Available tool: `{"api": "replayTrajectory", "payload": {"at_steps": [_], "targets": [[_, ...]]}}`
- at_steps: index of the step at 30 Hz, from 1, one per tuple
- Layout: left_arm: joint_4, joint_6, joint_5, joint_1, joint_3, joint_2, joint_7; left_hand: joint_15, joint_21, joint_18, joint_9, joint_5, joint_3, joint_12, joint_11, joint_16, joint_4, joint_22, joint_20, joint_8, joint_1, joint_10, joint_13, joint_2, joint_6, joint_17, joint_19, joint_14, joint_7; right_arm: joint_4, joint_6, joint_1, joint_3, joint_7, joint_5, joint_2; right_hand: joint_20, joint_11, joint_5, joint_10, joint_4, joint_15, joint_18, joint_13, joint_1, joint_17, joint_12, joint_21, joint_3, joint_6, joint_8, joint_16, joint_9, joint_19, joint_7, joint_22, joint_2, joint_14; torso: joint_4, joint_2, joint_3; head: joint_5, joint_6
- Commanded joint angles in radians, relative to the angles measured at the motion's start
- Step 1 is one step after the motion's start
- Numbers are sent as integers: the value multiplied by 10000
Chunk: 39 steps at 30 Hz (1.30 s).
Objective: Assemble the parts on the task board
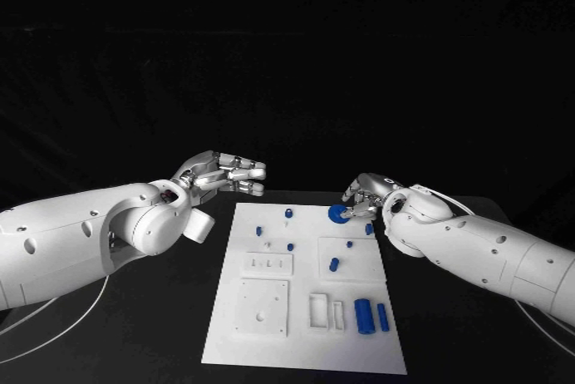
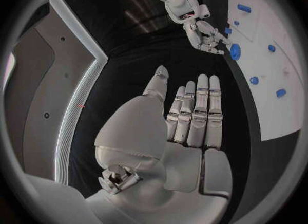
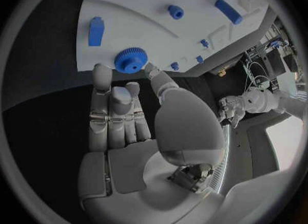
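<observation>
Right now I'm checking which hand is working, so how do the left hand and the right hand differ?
The right hand reaches for the blue gear at the task board's far right edge; the left hand holds nothing. The right hand's fingers are curled toward the gear, while the left hand's fingers are straight and side by side in its wrist view. The left hand hovers off the board over the black table. Both are silver on white arms.

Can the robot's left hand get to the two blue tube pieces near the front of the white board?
Probably yes. The left hand is open and holds nothing, and it hovers off the far left corner of the task board. Nothing lies between it and the two blue tubes, though the arm must pull back.
</observation>
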Motion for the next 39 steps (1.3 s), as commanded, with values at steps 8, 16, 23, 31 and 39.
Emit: {"api": "replayTrajectory", "payload": {"at_steps": [8, 16, 23, 31, 39], "targets": [[134, 208, -24, 10, 3, 2, 75, -17, -56, -21, 16, -56, 12, -34, -28, -24, 29, -4, 61, -30, -37, -44, 8, -81, -46, -15, 8, -68, -6, -681, 304, -64, 7, -56, -189, 476, 59, 10, -94, 58, -8, 32, 191, 57, 40, 78, -17, 5, 139, -112, -29, 37, -4, 235, 32, 148, 84, 71, 89, 149, 36, -38, -40], [187, 207, -35, 12, 4, -19, 48, -15, -59, -20, 16, -58, 17, -35, -26, -22, 64, -3, 63, -29, -41, -53, 8, -98, -51, -15, 5, -73, -3, -1022, 496, -105, 5, -18, -162, 620, 60, 7, -48, 56, 4, 32, 188, 74, 4, 99, -25, -28, 165, -96, -28, 35, -7, 243, 29, 193, 95, 78, 86, 194, 54, -83, -48], [193, 228, -39, 12, 4, -6, 38, -14, -62, -21, 15, -56, 22, -34, -25, -24, 79, -3, 65, -31, -46, -55, 9, -92, -58, -15, 3, -78, -1, -1169, 443, -120, 5, 8, -132, 688, 55, 5, -7, 68, -2, 29, 183, 113, -60, 148, -25, -81, 367, -65, -30, 44, -26, 278, 30, 306, 88, 93, 117, 173, 51, -118, -69], [189, 238, -39, 13, 4, -26, 23, -14, -62, -21, 15, -56, 22, -34, -25, -24, 79, -3, 65, -31, -46, -55, 9, -92, -58, -15, 3, -78, -1, -1225, 523, -122, 5, 23, -117, 684, 57, -6, -53, 65, -95, 32, 179, 121, -77, 171, -50, -155, 621, -10, -29, 38, -50, 300, 24, 417, 76, 98, 88, 174, 50, -94, -64], [198, 269, -44, 13, 4, -29, -4, -14, -62, -21, 15, -56, 22, -34, -25, -24, 79, -3, 65, -31, -46, -55, 9, -92, -58, -15, 3, -78, -1, -1167, 786, -127, -6, 17, -211, 659, 67, -5, 113, 29, -430, 44, 170, 118, 41, 212, -85, -182, 1004, 55, -27, 61, -71, 295, 35, 559, 35, 97, 91, 174, 50, -115, -76]]}}
